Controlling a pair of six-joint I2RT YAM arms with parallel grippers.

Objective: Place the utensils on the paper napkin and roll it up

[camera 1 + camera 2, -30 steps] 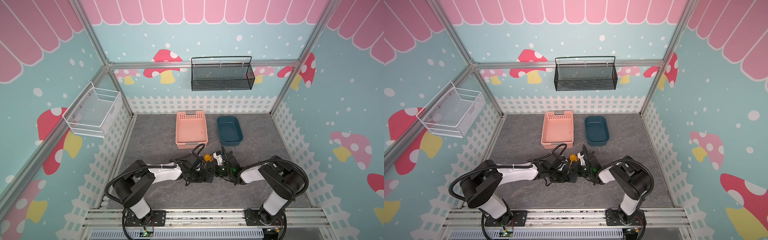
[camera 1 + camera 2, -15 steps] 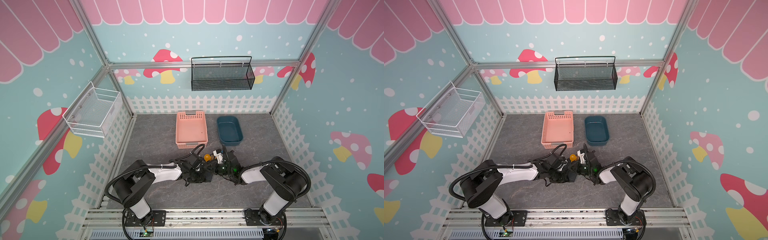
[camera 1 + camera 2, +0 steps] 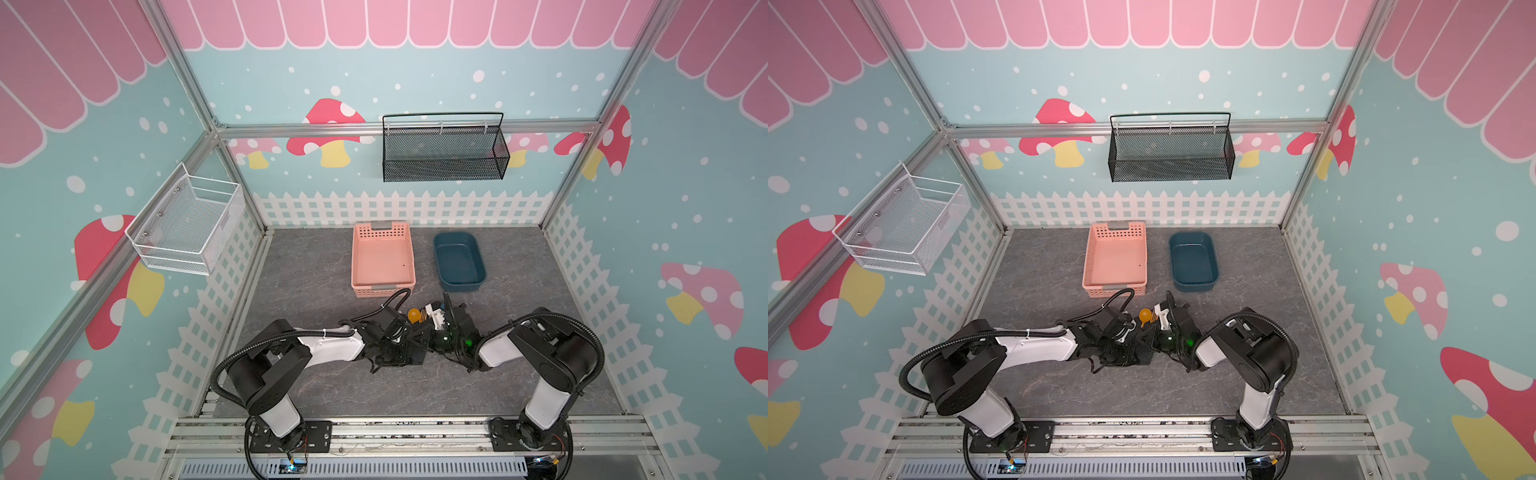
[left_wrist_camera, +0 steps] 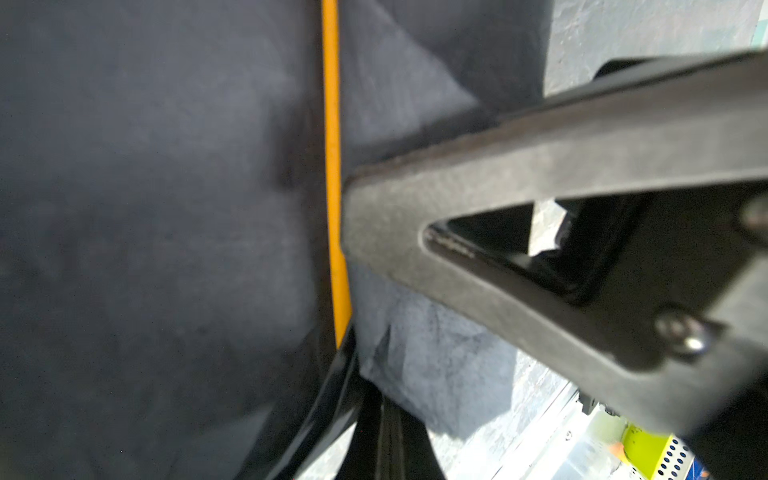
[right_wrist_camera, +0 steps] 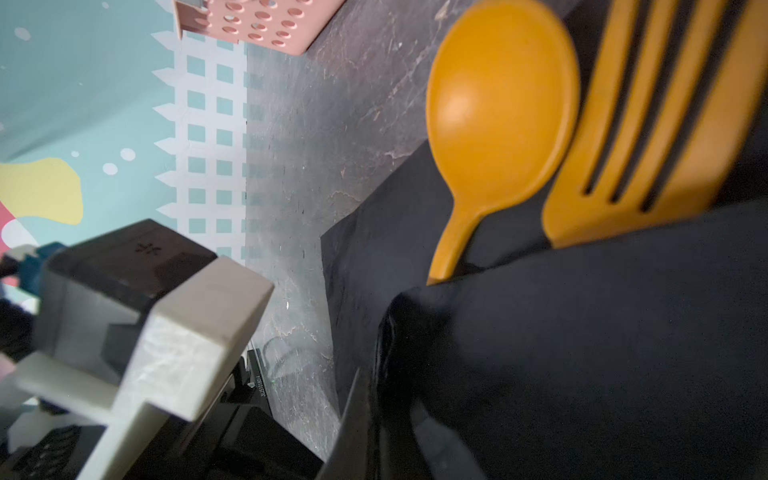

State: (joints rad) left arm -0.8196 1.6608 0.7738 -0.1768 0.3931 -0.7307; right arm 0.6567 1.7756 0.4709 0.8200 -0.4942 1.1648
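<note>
Paper napkin (image 5: 582, 353), wrapping spoon (image 5: 498, 104) and fork (image 5: 648, 124), runs up-frame between left end effector (image 4: 365, 208) and right end effector (image 3: 436, 338), both closed.

One pink perforated plastic basket (image 3: 355, 257) stands on the grey surface (image 3: 311, 270), with one dark blue oval plastic tub (image 3: 461, 286) just beside it. One black wire mesh basket (image 3: 444, 162) hangs behind it and one white wire mesh basket (image 3: 187, 224) to its left. In front of it are two black-and-white robot arms (image 3: 332, 353) and one black paper napkin (image 5: 582, 353). On the napkin are one orange plastic spoon (image 5: 498, 104) and one orange plastic fork (image 5: 631, 145). There is also one slim orange strip (image 4: 332, 166); which utensil it is cannot be told.
</note>
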